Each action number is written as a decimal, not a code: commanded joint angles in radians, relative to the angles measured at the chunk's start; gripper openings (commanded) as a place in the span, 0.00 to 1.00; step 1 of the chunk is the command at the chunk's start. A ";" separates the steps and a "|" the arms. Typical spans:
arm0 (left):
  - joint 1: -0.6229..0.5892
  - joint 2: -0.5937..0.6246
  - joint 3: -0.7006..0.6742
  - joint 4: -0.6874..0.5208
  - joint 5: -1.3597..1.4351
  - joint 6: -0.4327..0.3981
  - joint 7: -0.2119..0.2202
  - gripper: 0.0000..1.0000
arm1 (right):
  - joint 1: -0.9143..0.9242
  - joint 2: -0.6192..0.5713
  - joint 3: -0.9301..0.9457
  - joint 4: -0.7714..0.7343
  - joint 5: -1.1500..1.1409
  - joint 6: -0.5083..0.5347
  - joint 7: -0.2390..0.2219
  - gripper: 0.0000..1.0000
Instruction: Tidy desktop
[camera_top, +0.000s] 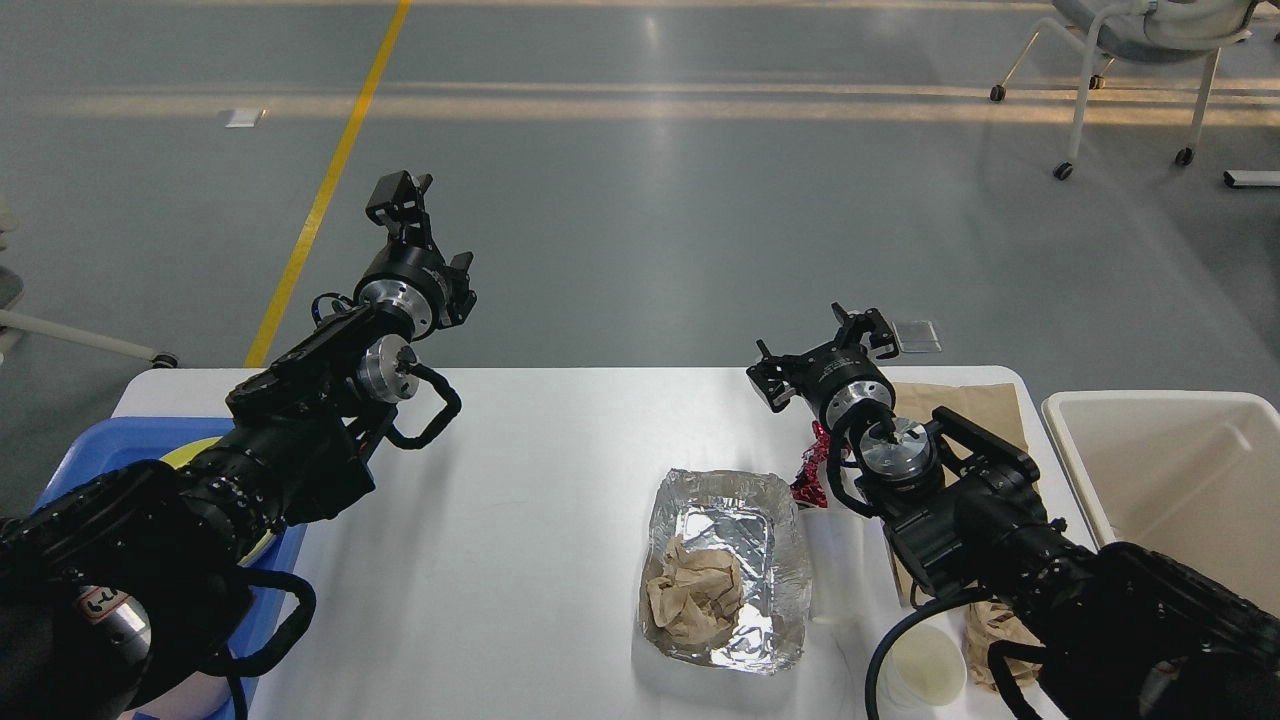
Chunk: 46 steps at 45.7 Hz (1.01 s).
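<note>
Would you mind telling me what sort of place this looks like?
Probably a robot test hall or lab: a wide grey polished floor with a yellow painted line, and a wheeled chair beyond the white rectangular desktop.
</note>
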<state>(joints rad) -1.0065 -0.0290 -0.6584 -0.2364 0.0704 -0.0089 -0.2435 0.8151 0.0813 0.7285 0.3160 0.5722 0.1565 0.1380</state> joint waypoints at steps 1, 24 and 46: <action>0.003 -0.006 -0.013 0.000 0.000 0.000 0.001 1.00 | 0.001 0.000 0.000 0.000 0.000 0.000 0.000 1.00; 0.083 -0.003 -0.037 0.000 -0.044 -0.068 -0.075 1.00 | 0.001 0.000 0.000 0.000 0.000 0.000 0.002 1.00; 0.135 0.003 -0.032 0.000 -0.043 -0.186 -0.214 1.00 | -0.001 0.000 -0.001 0.000 0.000 0.000 0.002 1.00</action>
<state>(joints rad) -0.8717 -0.0261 -0.7020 -0.2361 0.0246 -0.1929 -0.4535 0.8154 0.0814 0.7285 0.3160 0.5722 0.1565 0.1391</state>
